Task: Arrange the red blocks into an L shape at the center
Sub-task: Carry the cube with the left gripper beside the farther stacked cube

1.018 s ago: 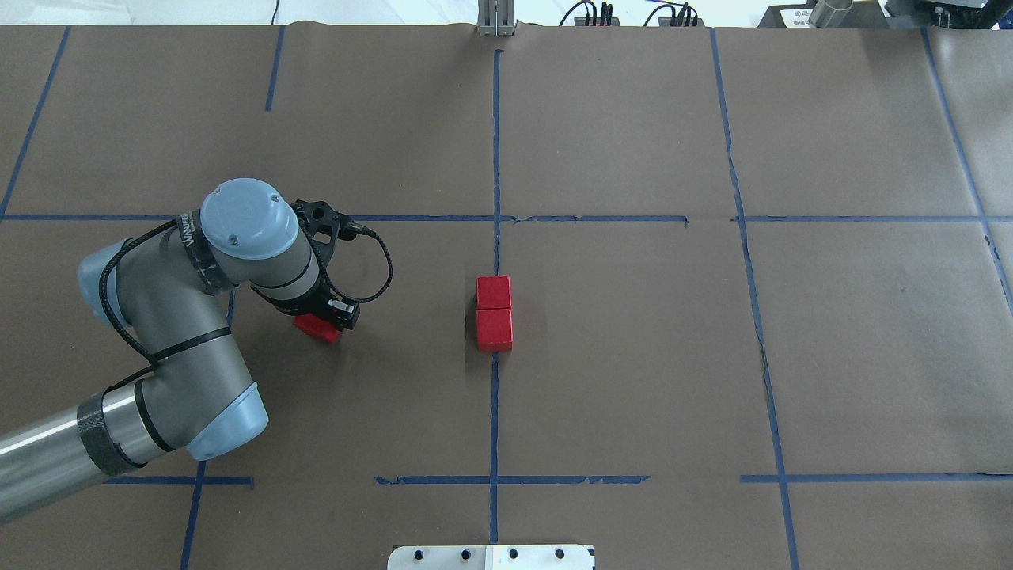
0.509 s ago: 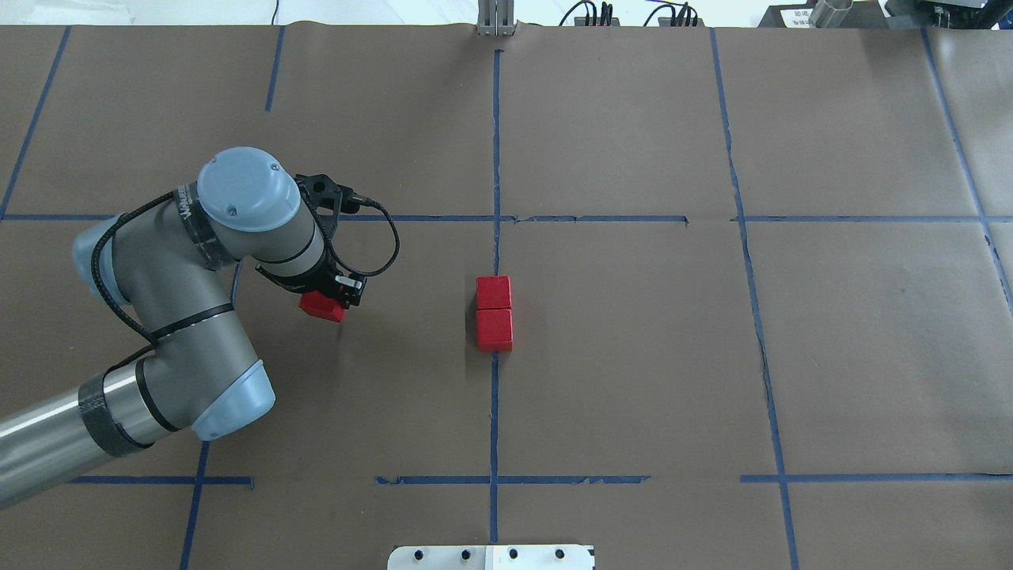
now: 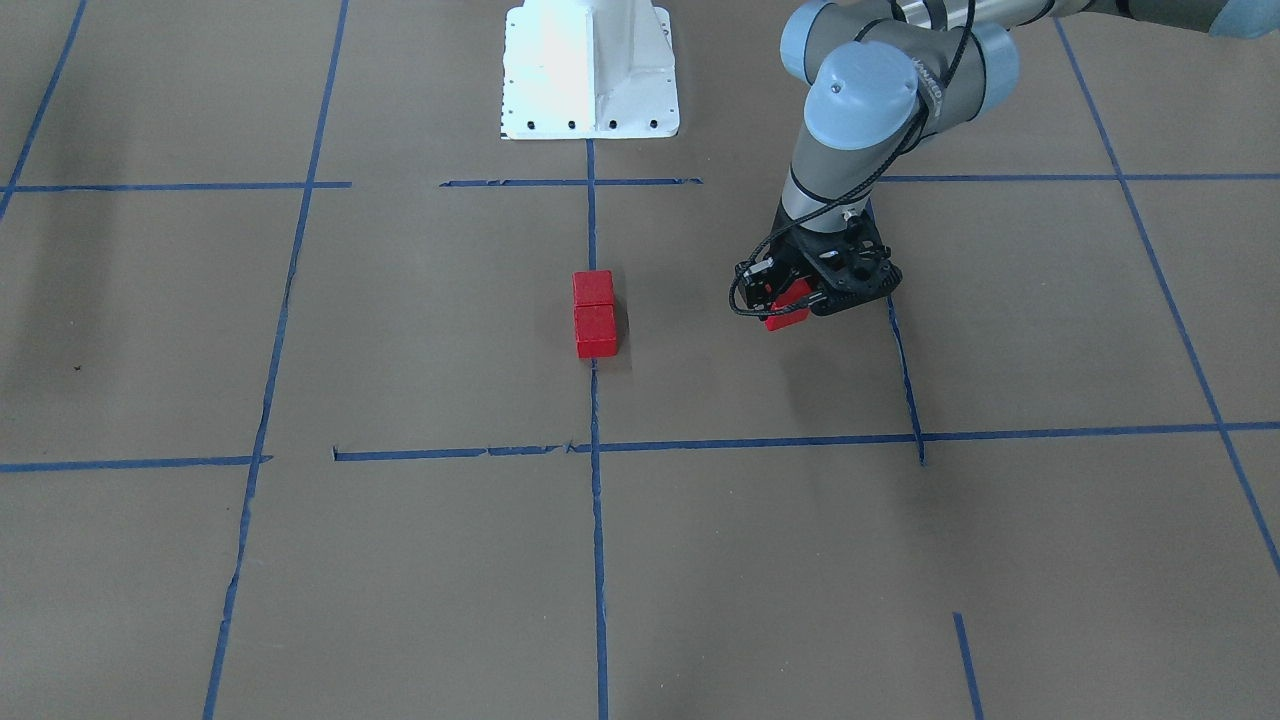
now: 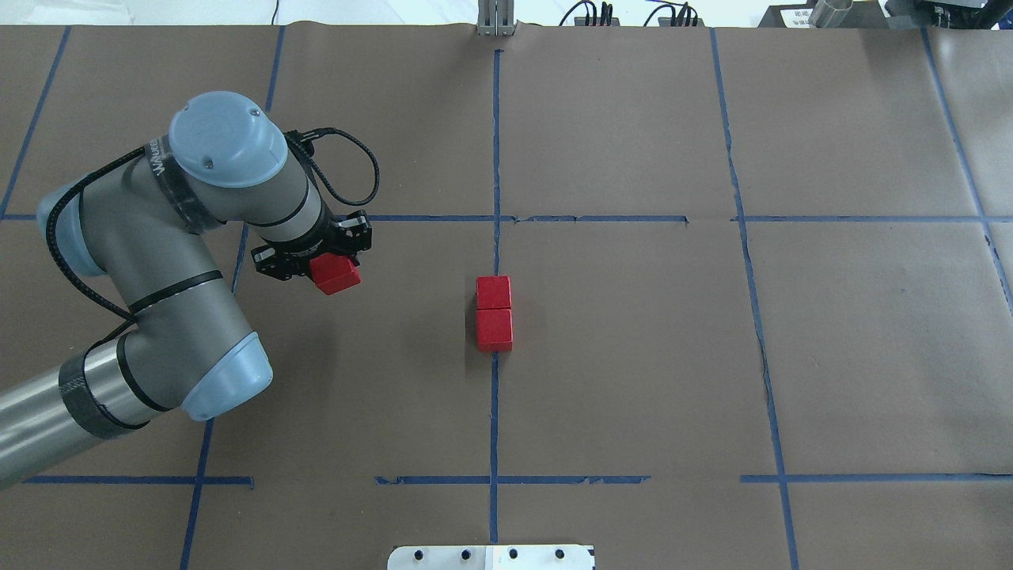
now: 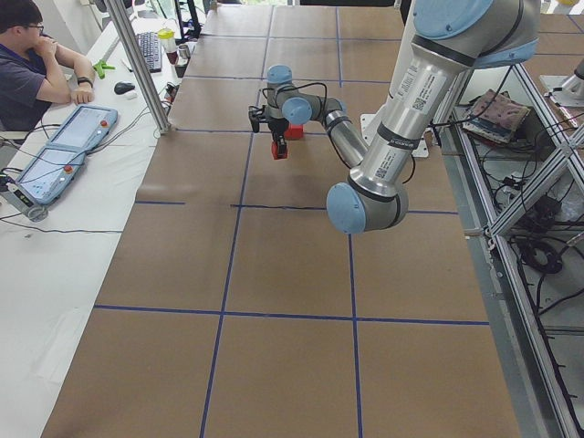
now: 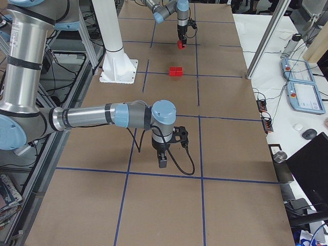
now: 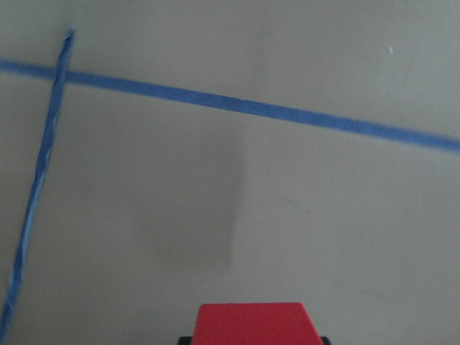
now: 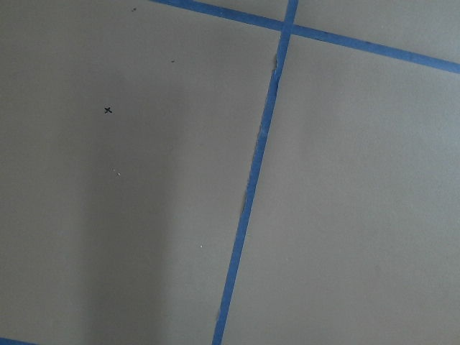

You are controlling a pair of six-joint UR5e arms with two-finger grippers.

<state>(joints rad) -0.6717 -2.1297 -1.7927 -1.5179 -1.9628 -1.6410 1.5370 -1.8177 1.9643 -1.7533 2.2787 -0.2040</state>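
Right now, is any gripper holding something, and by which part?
The left gripper holds one red block by two opposite sides, above the table.

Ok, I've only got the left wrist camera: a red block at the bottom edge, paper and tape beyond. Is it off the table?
Observer: It looks lifted; the left gripper grips the held block above the paper in the front-facing view.
Operator: Where are the other two?
Observer: The placed pair sits touching, lined along the centre tape line, to the robot's right of the held block.
Operator: Right arm in the way?
Observer: No, the right gripper hangs high, far from all blocks.
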